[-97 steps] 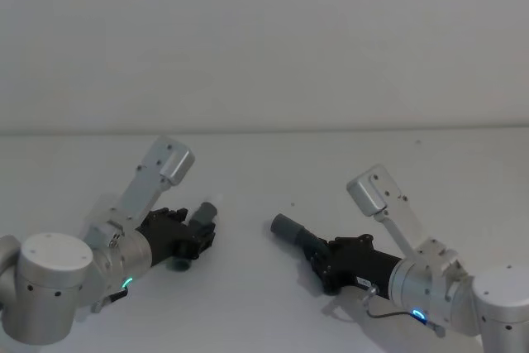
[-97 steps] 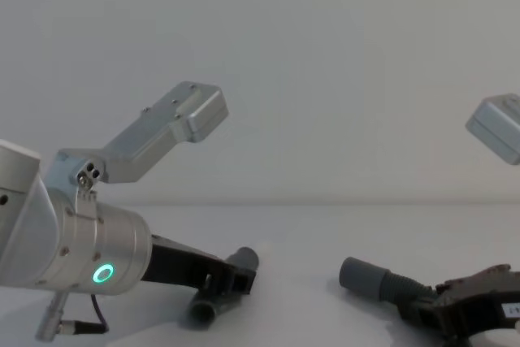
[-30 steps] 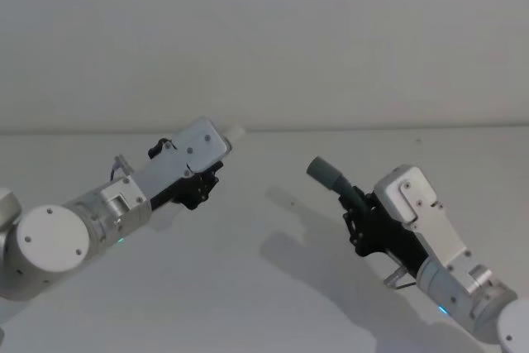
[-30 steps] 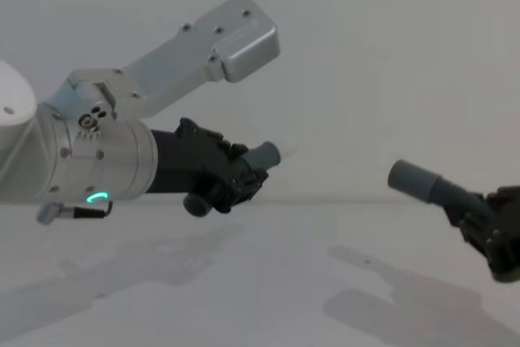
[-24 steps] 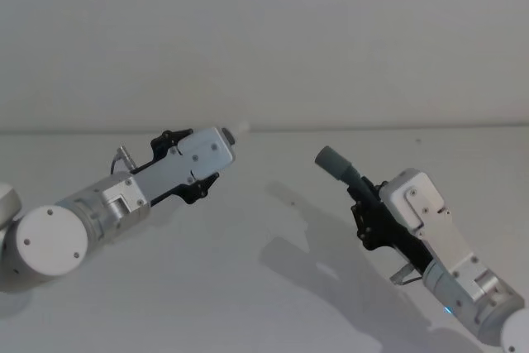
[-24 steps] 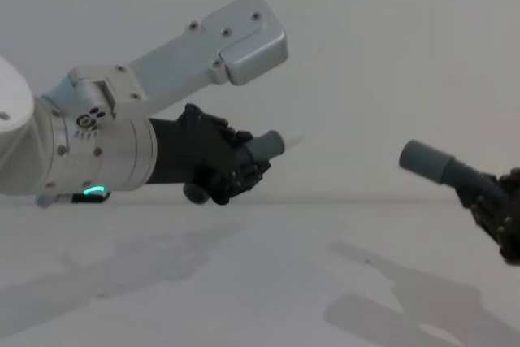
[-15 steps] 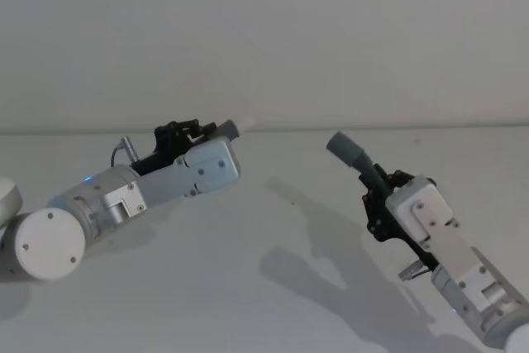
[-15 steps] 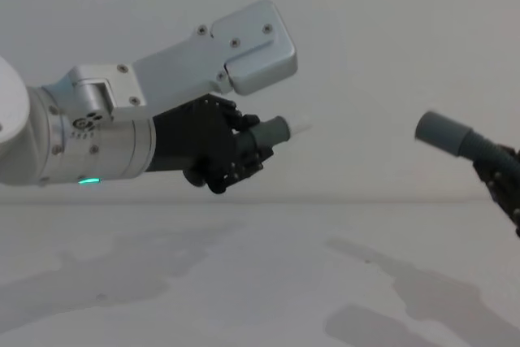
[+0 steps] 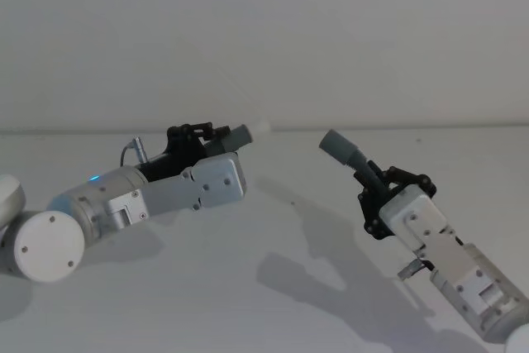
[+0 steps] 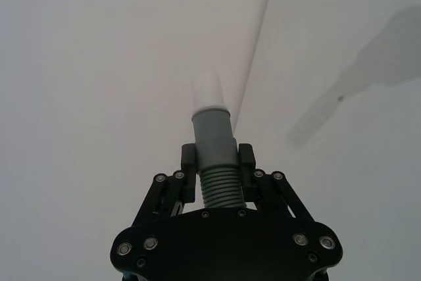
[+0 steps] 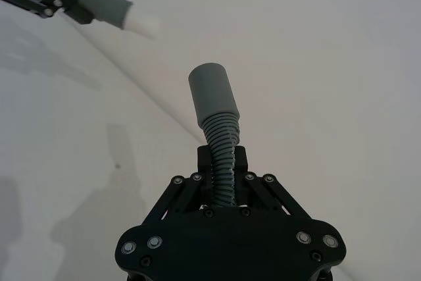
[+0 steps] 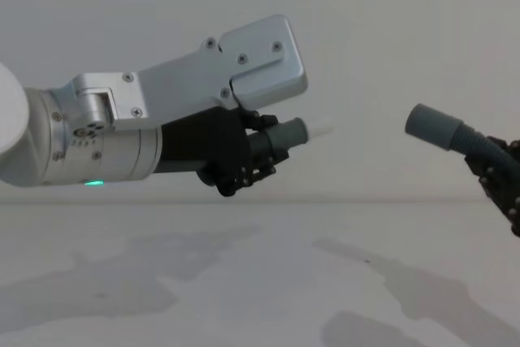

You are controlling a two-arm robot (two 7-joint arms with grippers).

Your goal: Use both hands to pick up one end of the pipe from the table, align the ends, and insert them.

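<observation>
Both hose pieces have risen off the counter [image 9: 273, 287] since three seconds ago. Left gripper [image 10: 214, 161] has its fingers pinching the short hose [image 10: 213, 137] at its ribs, pale tip [image 10: 209, 91] forward. Right gripper [image 11: 222, 162] pinches the long hose [image 11: 222, 144] below its socket cuff [image 11: 212, 93]. Pick-up looks done. With the ends apart in the air, final aligning and inserting remain.

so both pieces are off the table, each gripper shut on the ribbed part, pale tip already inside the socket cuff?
Not inside: chest view shows pale tip and socket cuff apart, gap between. Left gripper is shut on the short piece's ribs, right gripper on the long piece's, both off the table.
</observation>
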